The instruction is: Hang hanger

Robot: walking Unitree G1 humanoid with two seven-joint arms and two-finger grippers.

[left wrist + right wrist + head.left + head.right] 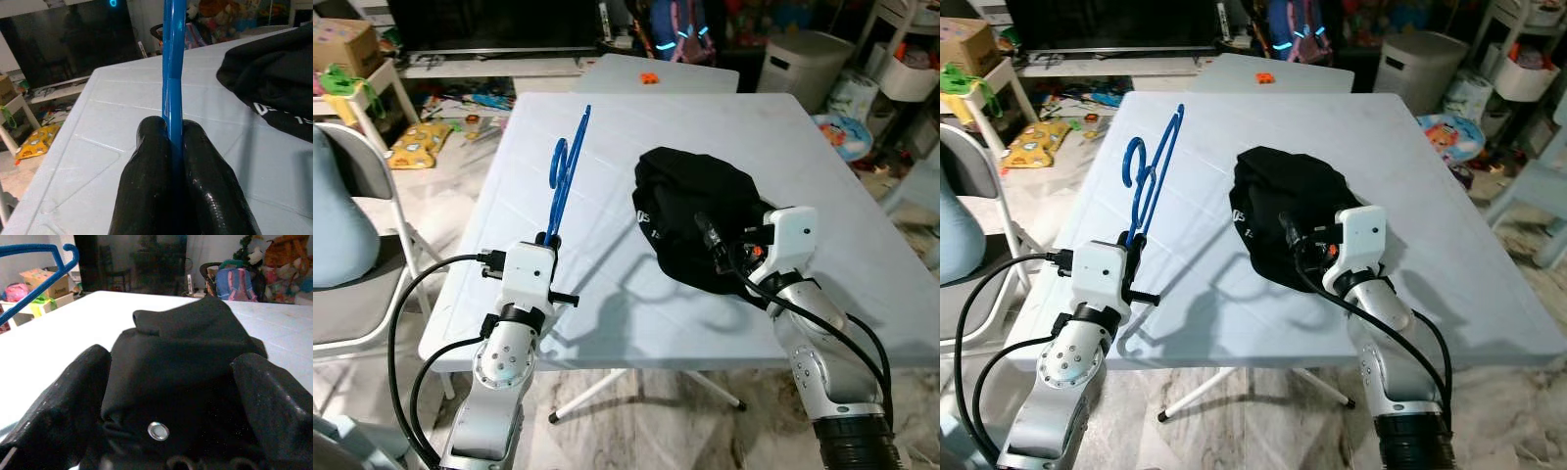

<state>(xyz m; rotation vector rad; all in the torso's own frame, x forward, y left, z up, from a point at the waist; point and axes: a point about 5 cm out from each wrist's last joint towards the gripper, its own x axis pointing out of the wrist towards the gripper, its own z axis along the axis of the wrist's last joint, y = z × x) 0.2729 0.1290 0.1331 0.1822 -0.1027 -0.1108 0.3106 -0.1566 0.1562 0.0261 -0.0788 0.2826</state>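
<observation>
A blue plastic hanger [563, 176] stands tilted above the left part of the white table [607, 304]. My left gripper [548, 238] is shut on its lower end. In the left wrist view the two black fingers [149, 152] pinch the blue bar [173, 58]. A crumpled black garment [690, 211] with white print lies mid-table. My right gripper [715, 240] reaches into its near edge. In the right wrist view the right gripper [173, 357] is open, with a fold of the black cloth [195, 328] and a metal snap between its spread fingers.
A folding chair [362, 294] stands left of the table. A second white table [695, 73] with a small orange object [649, 77] adjoins the far edge. A white bin [803, 64] and cluttered toys sit behind. The table's far right part is bare.
</observation>
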